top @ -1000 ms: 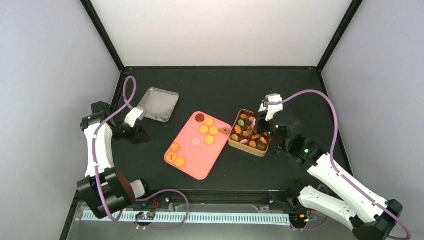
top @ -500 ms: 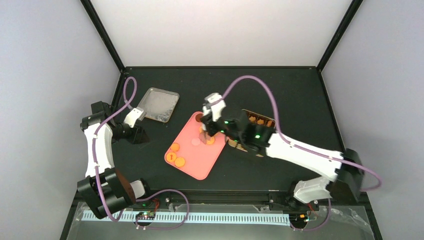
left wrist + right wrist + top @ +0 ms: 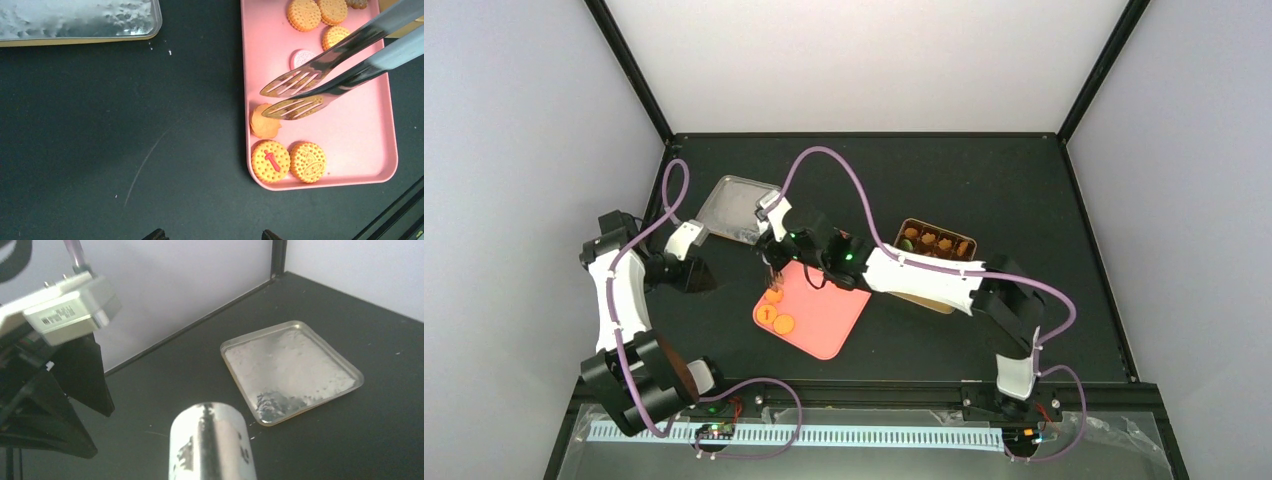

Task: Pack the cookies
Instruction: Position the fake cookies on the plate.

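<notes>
Right hand grasping tongs, tips over orange cookie on tray; left hand released.

Small round cookies, some on a pink tray and some in a gold tin.

In the left wrist view, three embossed orange-yellow ones and a pale pink cookie lie flat at the tray's upper end, with a dark brown one cut off by the frame edge. At the lower left corner two more orange ones lie side by side, one bearing a red mark. Just above them a smooth-faced orange cookie sits against the left rim, partly under the tips of the tongs. In the tin, the visible far row holds orange cookies in brown cups, and a green one shows at the left end of the next row; the rest is hidden.
</notes>
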